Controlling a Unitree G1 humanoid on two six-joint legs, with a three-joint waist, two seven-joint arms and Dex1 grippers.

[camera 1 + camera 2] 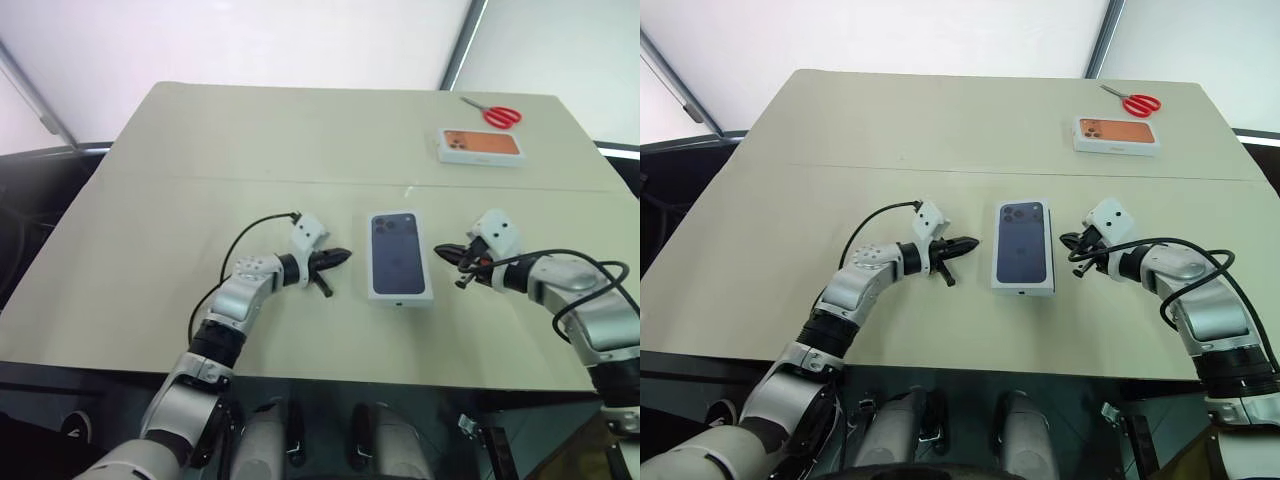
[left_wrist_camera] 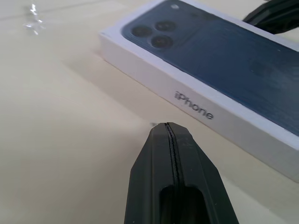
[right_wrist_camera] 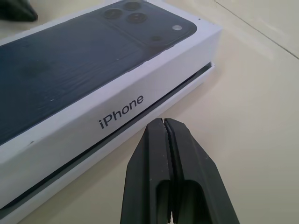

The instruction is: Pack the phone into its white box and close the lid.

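White cardboard sits at the middle of the beige table (image 1: 150,200): the lid (image 1: 400,254), printed on top with a dark navy phone picture, is on the white box (image 3: 154,109), lying flat between our two grippers. From the head views we see it simply as one closed pack, its printed camera cluster at the end away from us. The right wrist view adds what those views cannot — along the long side facing it, a dark gap runs under the lid, and the thin edge of the base pokes out below, so the lid is not seated flush there. That side wall carries grey lettering. The left wrist view shows the opposite long wall with the same lettering, and no gap is visible on that side.

Our left gripper (image 1: 335,257) has its black fingers pressed together, holding nothing, its tip just beside the pack's left side and hovering above the table. Our right gripper (image 1: 449,252) is likewise pinched shut on nothing, its tip near the pack's right side. Neither touches the cardboard, as far as we can tell.

The phone itself is hidden — we cannot tell whether it lies inside.

Farther back on the table's right side lie a second box (image 1: 481,145) printed with an orange phone and, beyond it, red-handled scissors (image 1: 494,113).
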